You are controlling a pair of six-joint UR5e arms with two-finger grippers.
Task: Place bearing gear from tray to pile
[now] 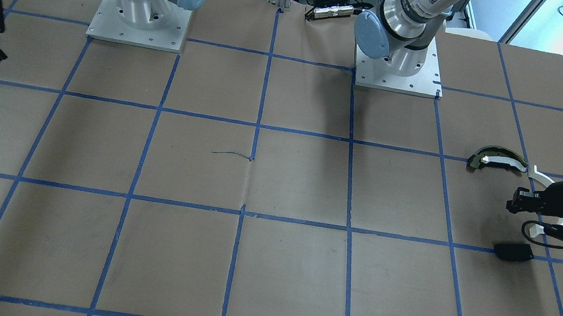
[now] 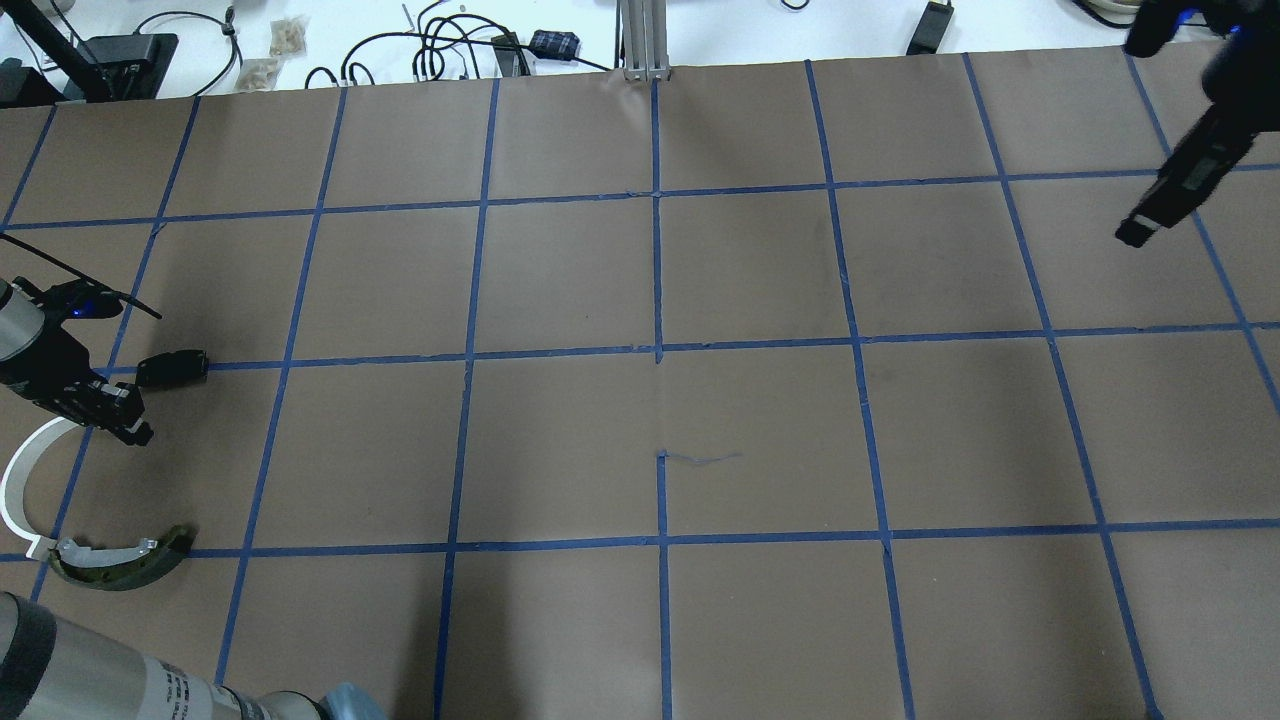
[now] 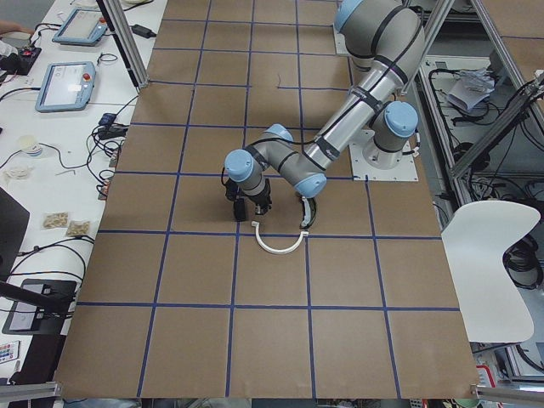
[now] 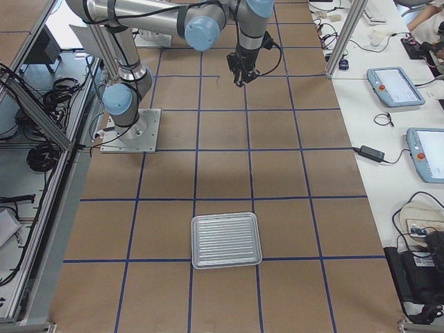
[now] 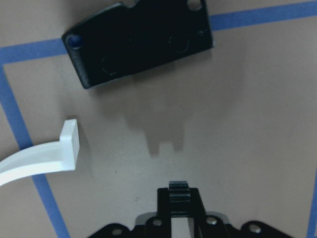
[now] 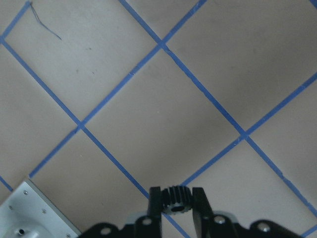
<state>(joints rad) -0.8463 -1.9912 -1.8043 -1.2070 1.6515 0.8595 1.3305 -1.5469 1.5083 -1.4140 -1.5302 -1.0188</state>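
Note:
The pile lies at the table's left end: a thin white half-ring arc (image 2: 15,490), a dark curved piece with a white strip (image 2: 120,565) and a flat black plate (image 2: 172,367). My left gripper (image 2: 130,425) hovers low between the plate and the arc. In the left wrist view it is shut on a small toothed bearing gear (image 5: 179,191), with the plate (image 5: 143,42) ahead and the arc's end (image 5: 67,144) to the left. My right gripper (image 2: 1135,232) hangs high over the far right, shut on another bearing gear (image 6: 173,198).
A shallow metal tray (image 4: 226,240) sits at the table's right end; no parts show in it. The corner of an arm's base plate appears in the right wrist view (image 6: 29,213). Blue tape lines grid the brown table. Cables and pendants lie beyond the far edge.

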